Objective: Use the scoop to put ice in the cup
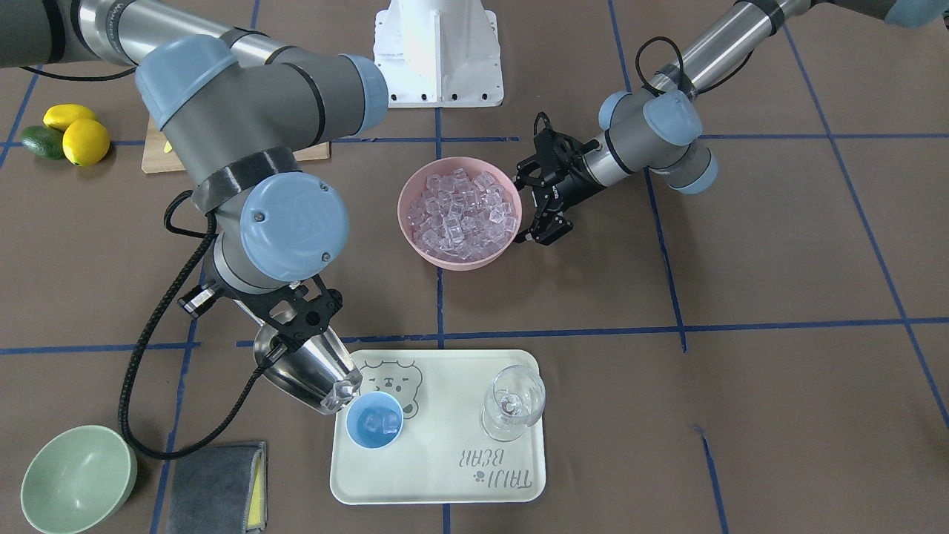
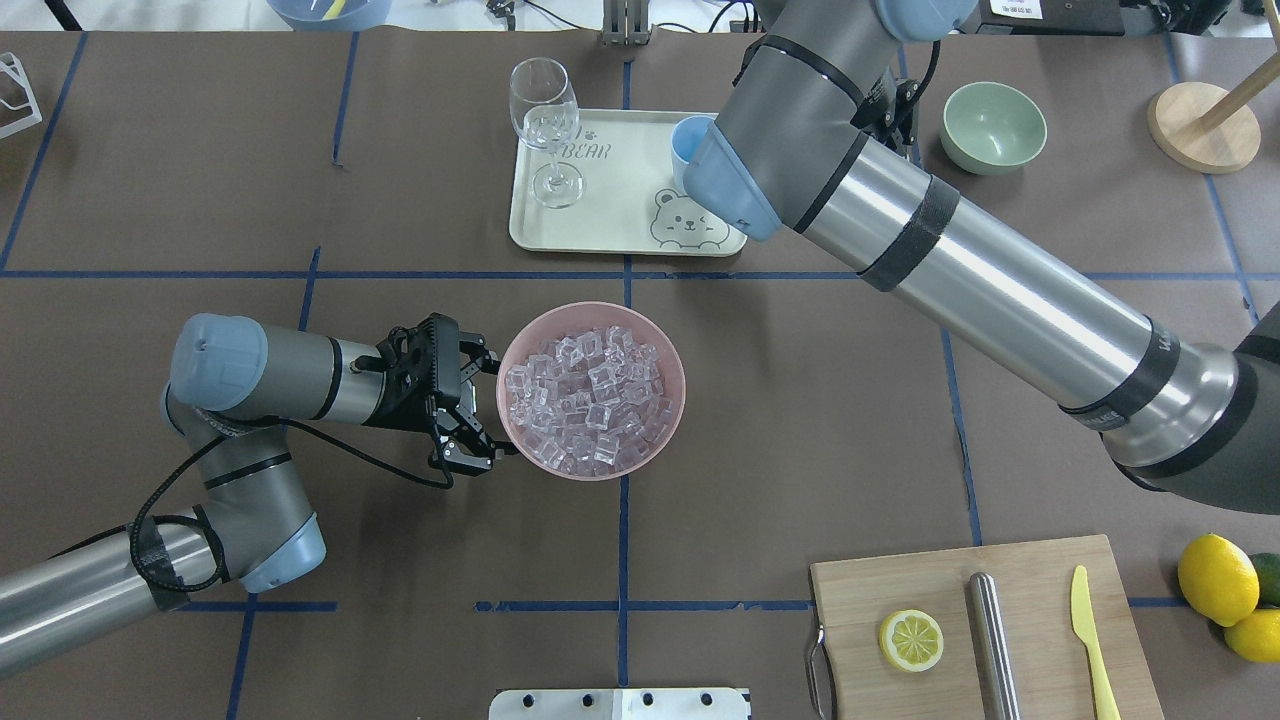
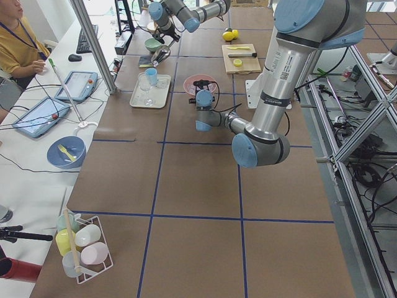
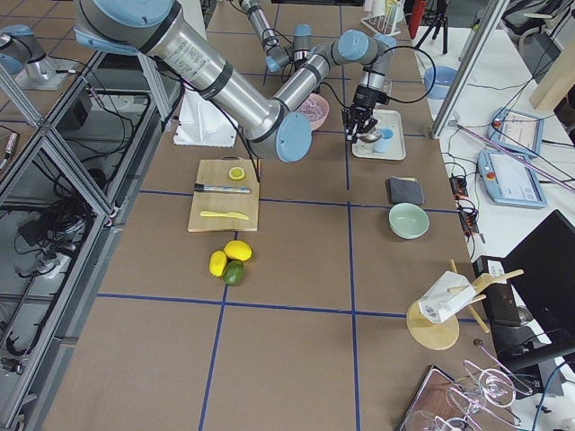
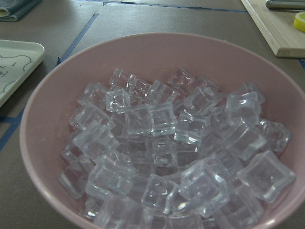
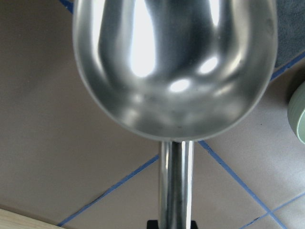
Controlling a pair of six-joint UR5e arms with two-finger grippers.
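Observation:
My right gripper [image 1: 293, 334] is shut on the rod handle of the steel scoop [image 1: 308, 371], which is tilted mouth-down over the light-blue cup [image 1: 374, 420]. A couple of clear ice cubes [image 1: 337, 393] sit at the scoop's lip, and a few lie inside the cup. The cup stands on the cream tray [image 1: 437, 475]. The right wrist view shows the scoop's underside [image 6: 174, 67] and handle. The pink bowl [image 2: 672, 420] holds many ice cubes [image 5: 162, 143]. My left gripper [image 2: 480, 410] is open beside the bowl's rim and holds nothing.
A clear stemmed goblet [image 1: 513, 404] stands on the tray right of the cup. A pale-green bowl [image 1: 78, 478] and a grey cloth [image 1: 215, 486] lie near the scoop arm. A cutting board [image 2: 1040, 590] with a lemon slice, a steel cylinder and a yellow knife sits by lemons [image 2: 1217, 578].

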